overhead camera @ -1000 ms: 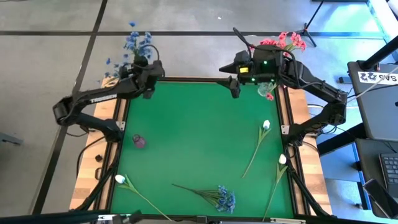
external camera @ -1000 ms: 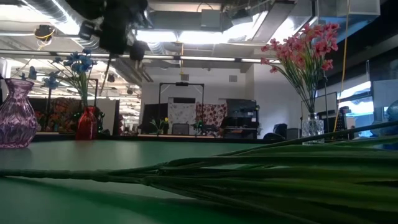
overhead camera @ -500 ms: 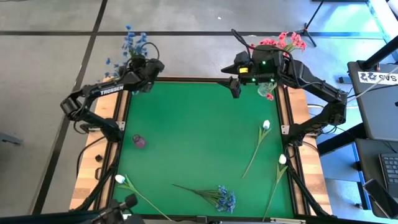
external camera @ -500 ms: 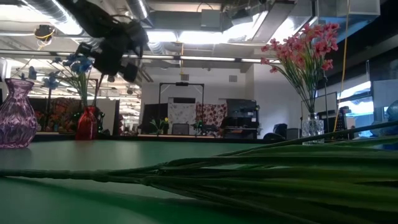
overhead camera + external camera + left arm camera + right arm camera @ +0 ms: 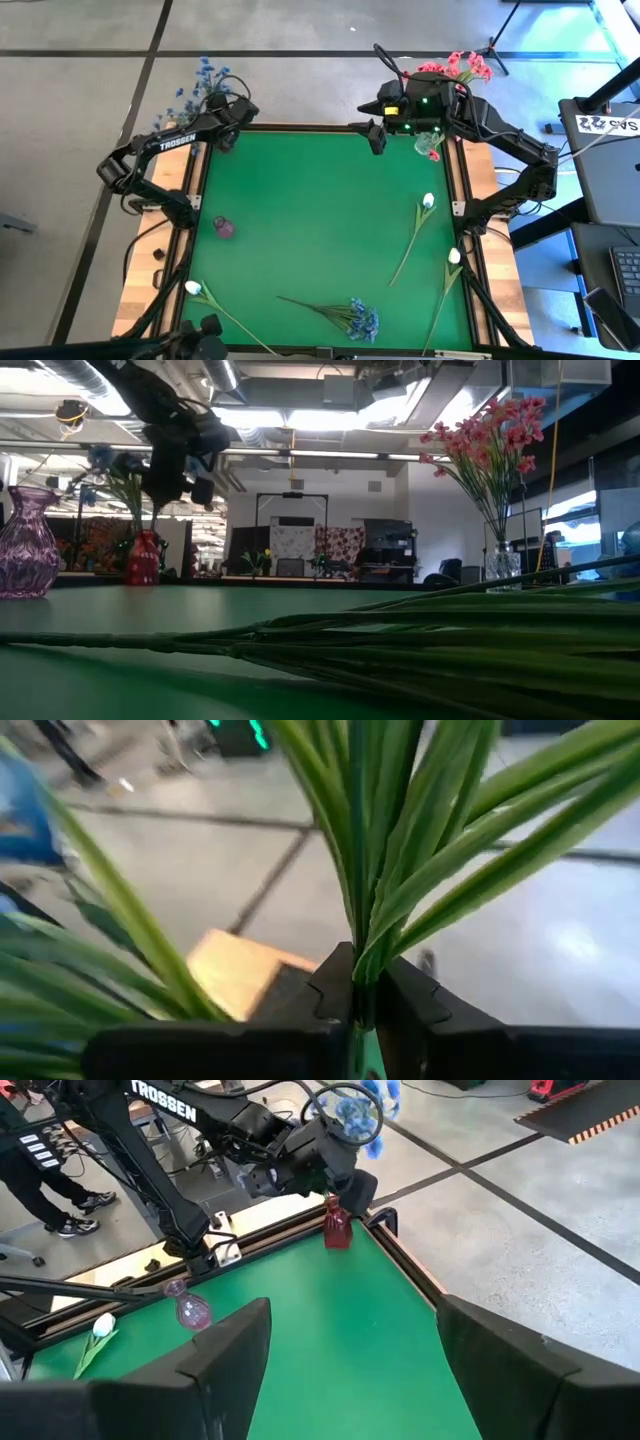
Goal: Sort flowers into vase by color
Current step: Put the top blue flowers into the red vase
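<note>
Coming down, the left gripper (image 5: 362, 1010) holds its blue sprig (image 5: 207, 78) in the red vase (image 5: 337, 1226) at the desk's (image 5: 320, 230) far-left corner, jaws pinching the stems. Right gripper (image 5: 377, 137) waits agape. Pink flowers (image 5: 458, 66) are vased; white buds (image 5: 428, 201) and another blue cluster (image 5: 361, 318) remain.

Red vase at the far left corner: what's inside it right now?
The red vase holds blue flowers on green stems. The left gripper sits at the stems above it, jaws shut on them. The inside of the vase is hidden.
</note>
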`<state>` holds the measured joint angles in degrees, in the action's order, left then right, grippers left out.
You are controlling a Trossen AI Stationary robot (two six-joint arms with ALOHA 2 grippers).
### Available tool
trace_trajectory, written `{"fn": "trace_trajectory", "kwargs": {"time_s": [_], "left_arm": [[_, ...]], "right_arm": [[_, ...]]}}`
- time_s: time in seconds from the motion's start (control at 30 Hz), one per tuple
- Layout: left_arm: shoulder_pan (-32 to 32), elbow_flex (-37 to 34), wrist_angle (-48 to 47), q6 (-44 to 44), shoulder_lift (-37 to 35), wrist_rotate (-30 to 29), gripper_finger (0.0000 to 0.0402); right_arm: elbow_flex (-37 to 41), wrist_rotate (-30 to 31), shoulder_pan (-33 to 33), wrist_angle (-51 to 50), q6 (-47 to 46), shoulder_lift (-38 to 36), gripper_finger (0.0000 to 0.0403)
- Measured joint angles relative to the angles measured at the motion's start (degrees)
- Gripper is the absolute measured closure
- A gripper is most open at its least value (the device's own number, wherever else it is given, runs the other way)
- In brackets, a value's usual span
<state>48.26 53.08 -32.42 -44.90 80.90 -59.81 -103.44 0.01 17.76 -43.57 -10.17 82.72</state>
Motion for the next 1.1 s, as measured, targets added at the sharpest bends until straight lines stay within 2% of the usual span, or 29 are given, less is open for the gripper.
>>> {"fn": "trace_trajectory", "kwargs": {"time_s": [0.1,0.27,0.53,0.9,1.1], "left_arm": [[1.07,0.00,-0.02,0.37,0.00,4.62,0.0350],[1.36,0.00,-0.10,1.82,-0.03,7.18,0.0296],[0.71,0.02,-1.95,2.01,-3.66,16.07,0.0231],[0.06,0.07,-5.65,1.96,-12.79,29.45,0.0215],[0.08,0.07,-5.74,1.98,-16.80,30.97,0.0215]], "right_arm": [[0.00,-0.01,-0.07,-0.33,0.00,0.00,0.0118],[0.02,-0.52,-0.07,-1.57,-0.02,0.00,0.0118],[0.02,-0.57,-0.09,-1.50,-0.02,0.00,0.0118],[0.02,-0.50,-0.09,-1.49,-0.02,0.00,0.0118],[0.02,-0.52,-0.11,-1.53,0.00,0.00,0.0118]]}}
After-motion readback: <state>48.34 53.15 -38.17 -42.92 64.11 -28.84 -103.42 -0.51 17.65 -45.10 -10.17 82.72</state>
